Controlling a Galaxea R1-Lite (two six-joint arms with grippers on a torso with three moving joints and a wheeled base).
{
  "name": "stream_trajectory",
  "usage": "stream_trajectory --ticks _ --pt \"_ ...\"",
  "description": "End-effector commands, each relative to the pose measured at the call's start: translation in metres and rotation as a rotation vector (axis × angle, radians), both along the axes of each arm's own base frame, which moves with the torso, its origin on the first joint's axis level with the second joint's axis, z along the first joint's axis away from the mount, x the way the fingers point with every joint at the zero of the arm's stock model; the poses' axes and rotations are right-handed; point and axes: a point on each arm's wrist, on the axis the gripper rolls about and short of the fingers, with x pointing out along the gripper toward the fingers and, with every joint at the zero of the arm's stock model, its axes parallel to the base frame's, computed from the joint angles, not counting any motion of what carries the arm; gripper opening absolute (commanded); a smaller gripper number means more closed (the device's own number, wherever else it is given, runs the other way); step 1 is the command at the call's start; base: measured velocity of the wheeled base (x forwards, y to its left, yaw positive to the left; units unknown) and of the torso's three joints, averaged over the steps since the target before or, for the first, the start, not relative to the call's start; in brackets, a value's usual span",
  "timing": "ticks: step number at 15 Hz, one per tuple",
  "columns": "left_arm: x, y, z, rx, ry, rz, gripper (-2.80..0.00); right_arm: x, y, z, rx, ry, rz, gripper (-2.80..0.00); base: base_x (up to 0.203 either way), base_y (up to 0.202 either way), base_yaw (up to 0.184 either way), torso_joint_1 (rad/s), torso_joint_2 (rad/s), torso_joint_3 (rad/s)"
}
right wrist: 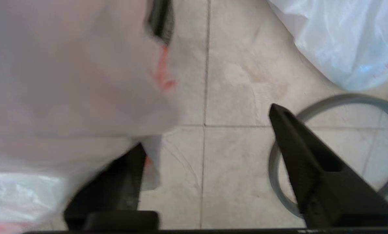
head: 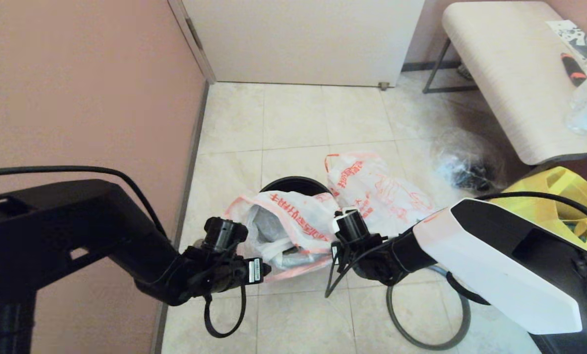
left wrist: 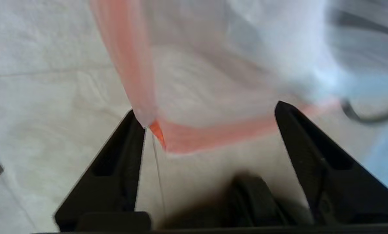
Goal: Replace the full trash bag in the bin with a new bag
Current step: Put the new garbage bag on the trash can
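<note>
New bag [head: 293, 231] draped over bin [head: 293, 185], mouth toward robot.

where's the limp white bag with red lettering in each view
Head view: the new bag sits at centre, over the near side of the bin.
Left wrist view: just beyond the left gripper, orange-red edge between its open fingers.
Right wrist view: blurred, covering one finger of the open right gripper.
Shared landmark: the pale floor tiles.
</note>
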Motion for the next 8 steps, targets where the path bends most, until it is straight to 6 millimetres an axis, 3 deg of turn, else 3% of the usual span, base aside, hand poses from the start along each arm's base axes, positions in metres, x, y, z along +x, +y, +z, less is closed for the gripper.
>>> stream_trajectory --ticks 1,6,8 --pt "-0.022 0.005 0.03 -0.03 -0.02 0.0 0.0 -0.001 0.0 0.002 0.008 -0.011 -0.001 0.0 0.0 0.0 0.0 0.0 0.0 0.0" --pt "-0.033 0.0 0.041 -0.072 -0.015 0.007 0.0 0.001 0.0 0.0 0.014 -0.023 -0.001 0.0 0.0 0.0 0.0 0.0 0.0 0.0" --pt "-0.026 -0.01 0.036 -0.075 -0.013 -0.004 0.0 0.001 0.001 0.0 0.015 -0.025 -0.001 0.0 0.0 0.0 0.0 0.0 0.0 0.0"
